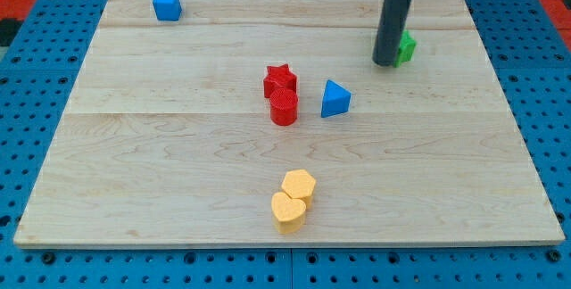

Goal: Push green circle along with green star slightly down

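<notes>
Resting: my tip [386, 62] sits on the counter [178, 164] in the upper right of the frame, pressed against the left side of a green block [407, 47].
Fingers: the arm carries none; it ends in a plain dark rod, so nothing is clenched or released.
Green block: upper right of the frame, largely hidden behind the rod; its shape cannot be made out, and whether one green piece or two stand there cannot be told.
Blue cube [167, 5]: upper left corner of the counter, well apart from everything else.
Red star [280, 79]: near the centre of the frame, touching the red cylinder [284, 108] just below it.
Blue triangle [335, 98]: just to the right of the red pair, apart from them.
Yellow hexagon [299, 185]: lower centre, touching the yellow heart [287, 210] below and slightly left of it.
Counter surface: pale wooden board made of wide planks with visible seams, light grain, edges slightly narrowing toward the top of the frame.
Surroundings: blue perforated base [27, 262] with rows of holes shows on all sides of the board; red patches appear at the top corners of the frame.
</notes>
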Tool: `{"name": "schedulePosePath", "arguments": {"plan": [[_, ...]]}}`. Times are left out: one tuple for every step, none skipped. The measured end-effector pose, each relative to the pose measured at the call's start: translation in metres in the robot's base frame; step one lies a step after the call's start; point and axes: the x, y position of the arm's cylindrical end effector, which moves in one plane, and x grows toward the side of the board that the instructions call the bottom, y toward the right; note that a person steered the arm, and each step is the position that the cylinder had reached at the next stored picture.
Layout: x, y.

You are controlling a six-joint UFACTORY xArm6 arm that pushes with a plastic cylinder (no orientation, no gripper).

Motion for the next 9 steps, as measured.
{"name": "schedulePosePath", "arguments": {"plan": [[0.004,-0.012],[0.01,-0.046],[-0.003,-0.064],[-0.037,-0.062],[-0.074,-0.053],[-0.096,-0.033],[-0.096,-0.011],[-0.089,0.001],[-0.082,0.003]]}}
